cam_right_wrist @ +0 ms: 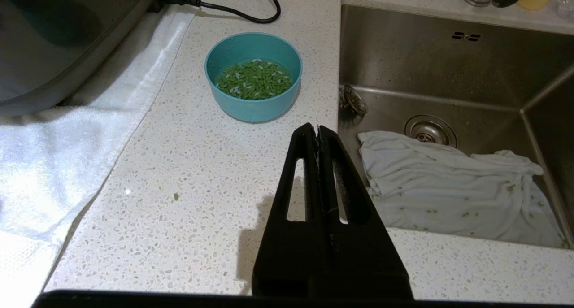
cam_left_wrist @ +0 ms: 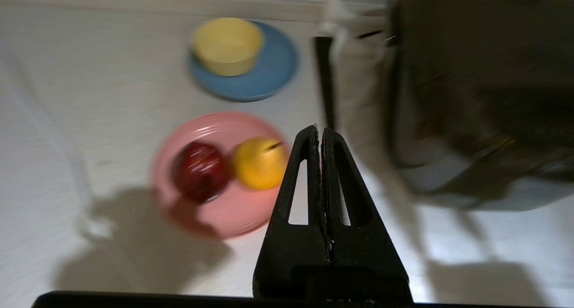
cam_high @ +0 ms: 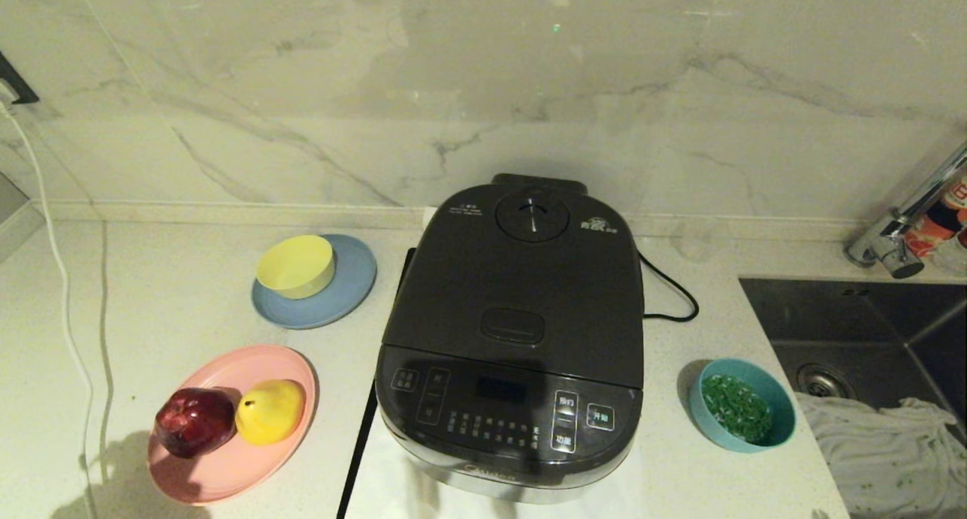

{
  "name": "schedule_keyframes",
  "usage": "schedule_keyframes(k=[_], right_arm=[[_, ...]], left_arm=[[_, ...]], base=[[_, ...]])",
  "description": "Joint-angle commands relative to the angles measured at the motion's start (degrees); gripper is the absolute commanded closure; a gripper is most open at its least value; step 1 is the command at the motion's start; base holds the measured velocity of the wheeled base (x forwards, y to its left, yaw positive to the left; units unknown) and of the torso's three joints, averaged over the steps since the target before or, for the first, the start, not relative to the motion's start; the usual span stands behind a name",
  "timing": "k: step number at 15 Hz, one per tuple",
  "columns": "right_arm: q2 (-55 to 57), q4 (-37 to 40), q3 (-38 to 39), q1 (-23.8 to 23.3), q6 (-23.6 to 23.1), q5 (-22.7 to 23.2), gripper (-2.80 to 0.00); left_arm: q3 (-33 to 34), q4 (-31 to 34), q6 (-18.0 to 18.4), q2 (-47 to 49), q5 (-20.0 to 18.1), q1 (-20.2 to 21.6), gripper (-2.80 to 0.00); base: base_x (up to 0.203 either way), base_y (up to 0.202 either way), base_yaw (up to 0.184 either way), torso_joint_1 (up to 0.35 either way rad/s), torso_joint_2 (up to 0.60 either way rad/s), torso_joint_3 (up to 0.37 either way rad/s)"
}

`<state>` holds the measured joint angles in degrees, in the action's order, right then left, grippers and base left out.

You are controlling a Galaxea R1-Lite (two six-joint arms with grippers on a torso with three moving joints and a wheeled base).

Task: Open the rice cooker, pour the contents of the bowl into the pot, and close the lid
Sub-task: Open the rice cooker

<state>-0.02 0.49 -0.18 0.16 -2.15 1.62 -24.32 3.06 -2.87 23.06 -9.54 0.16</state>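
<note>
— Where are the arms?
— Neither shows in the head view. The left gripper (cam_left_wrist: 319,131) hangs above the pink plate (cam_left_wrist: 224,209), the right gripper (cam_right_wrist: 317,128) near the teal bowl (cam_right_wrist: 253,77); both have fingers pressed together.
— And the cooker?
— The rice cooker (cam_high: 514,338) sits at frame centre, lid (cam_high: 521,277) shut (glossy panel, white Chinese characters). The green bits (cam_high: 736,407) lie in the bowl, lower right.

The rice cooker (cam_high: 510,338) sits mid-desk (cam_high: 174,292) on a towel (cam_high: 393,481), its lid (cam_high: 521,277) down. To its right stands the bowl (cam_high: 746,415) holding the contents (cam_high: 736,408), then the sink (cam_high: 869,330). To its left lie two plates (cam_high: 317,300), the nearer one (cam_high: 227,458) bearing fruit (cam_high: 230,415).
</note>
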Motion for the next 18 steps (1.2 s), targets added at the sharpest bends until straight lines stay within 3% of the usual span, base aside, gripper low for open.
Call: schedule_keyframes(k=[1,3,5,8,10,13,16,18], right_arm=[[-0.06,0.04,0.01,0.02,0.04,0.05,0.00],[-0.06,-0.03,0.01,0.02,0.04,0.05,0.00],[-0.06,0.04,0.01,0.02,0.04,0.05,0.00],[-0.06,-0.05,0.01,0.02,0.04,0.05,0.00],[-0.06,0.04,0.01,0.02,0.04,0.05,0.00],[-0.06,0.04,0.01,0.02,0.04,0.05,0.00],[-0.06,-0.05,0.01,0.02,0.04,0.05,0.00],[-0.06,-0.04,0.01,0.02,0.04,0.05,0.00]], left_arm=[[-9.95,-0.36,-4.58,20.95,-5.06,-0.08,0.00],[-18.77,-0.33,-9.55,32.14,-11.01,-1.53,0.00],[-24.76,-0.57,-14.01,41.67,-14.72,-6.12,0.00],[-32.85,-0.91,-20.29,51.77,-17.21,-17.28,0.00],[-35.25,-0.69,-22.14,53.95,-17.66,-22.86,0.00],[-35.51,-0.43,-23.06,55.59,-16.43,-30.43,0.00],[-35.16,-1.09,-22.60,59.79,-7.34,-36.61,0.00],[-35.60,-1.27,-22.45,61.11,-6.32,-37.65,0.00]], base=[[0.000,0.000,0.000,0.000,0.00,0.000],[0.000,0.000,0.000,0.000,0.00,0.000],[0.000,0.000,0.000,0.000,0.00,0.000],[0.000,0.000,0.000,0.000,0.00,0.000],[0.000,0.000,0.000,0.000,0.00,0.000],[0.000,0.000,0.000,0.000,0.00,0.000],[0.000,0.000,0.000,0.000,0.00,0.000],[0.000,0.000,0.000,0.000,0.00,0.000]])
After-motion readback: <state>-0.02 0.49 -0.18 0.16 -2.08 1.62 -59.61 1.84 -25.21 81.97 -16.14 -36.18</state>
